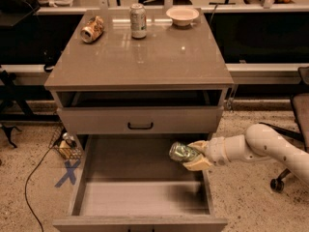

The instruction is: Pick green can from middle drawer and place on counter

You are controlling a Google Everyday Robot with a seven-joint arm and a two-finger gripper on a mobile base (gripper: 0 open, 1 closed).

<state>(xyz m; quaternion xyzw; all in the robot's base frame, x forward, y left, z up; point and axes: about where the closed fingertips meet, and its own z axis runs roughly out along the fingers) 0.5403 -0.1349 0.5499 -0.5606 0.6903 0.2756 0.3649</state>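
The tool [195,157] clasps the green can [181,152], tilted on its side, above the right rear of the open middle drawer [140,198]. Lift it outward and up until you clear the upper drawer front [96,120] and the lip of the surface [140,62], then move inward. Set it down on the bare front area, well apart from the tall can [138,21] and bowl [182,15].

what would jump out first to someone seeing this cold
The robot's gripper holds the green can on its side, over the right side of the open middle drawer. Up on the counter, at the back, sit a tipped orange can, an upright silver can and a bowl.
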